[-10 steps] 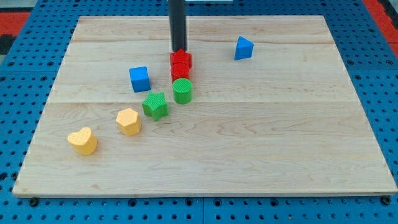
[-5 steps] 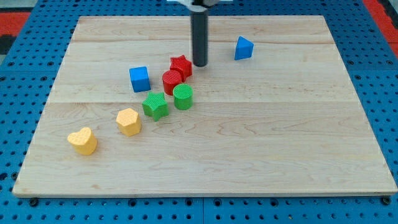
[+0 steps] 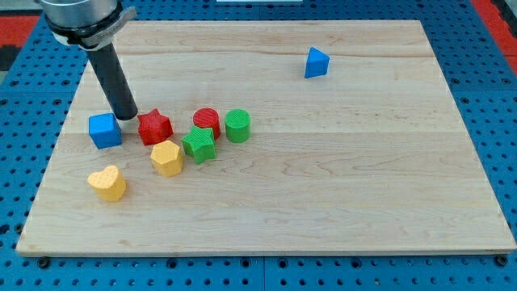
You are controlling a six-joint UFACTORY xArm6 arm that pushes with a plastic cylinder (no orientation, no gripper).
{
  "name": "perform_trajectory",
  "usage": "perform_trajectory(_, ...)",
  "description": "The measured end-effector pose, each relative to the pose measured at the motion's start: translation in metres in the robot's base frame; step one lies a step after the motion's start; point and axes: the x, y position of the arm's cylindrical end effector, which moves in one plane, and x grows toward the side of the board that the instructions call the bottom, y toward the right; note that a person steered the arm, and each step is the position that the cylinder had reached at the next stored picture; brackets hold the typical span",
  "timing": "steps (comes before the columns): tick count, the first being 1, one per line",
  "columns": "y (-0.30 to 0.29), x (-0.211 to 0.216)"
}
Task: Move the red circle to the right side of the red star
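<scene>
Wooden board (image 3: 339, 186): my tip (image 3: 128, 116) has no jaws to open or close. Red star (image 3: 154, 127) just right; red circle (image 3: 206, 120) beyond, probably light, slides easily, pushable from its side.

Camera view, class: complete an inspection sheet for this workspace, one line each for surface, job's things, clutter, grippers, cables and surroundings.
Surface: wooden board, flat.
Job's things: red circle lies right of red star, apart from it.
Clutter: blue cube, green star, green cylinder, yellow hexagon, yellow heart, blue block near the view's top.
Grippers: none; my tip sits between blue cube and red star.
Cables: nothing seen.
Surroundings: blue pegboard.
</scene>
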Motion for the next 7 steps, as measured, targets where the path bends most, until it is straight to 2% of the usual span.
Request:
perform_trajectory(1, 0.037, -0.021)
perform_trajectory(2, 0.152, 0.003)
perform_trajectory(4, 0.223, 0.046)
perform_trajectory(5, 0.125, 0.05)
perform_trajectory(6, 0.075, 0.065)
perform_trajectory(7, 0.051, 0.076)
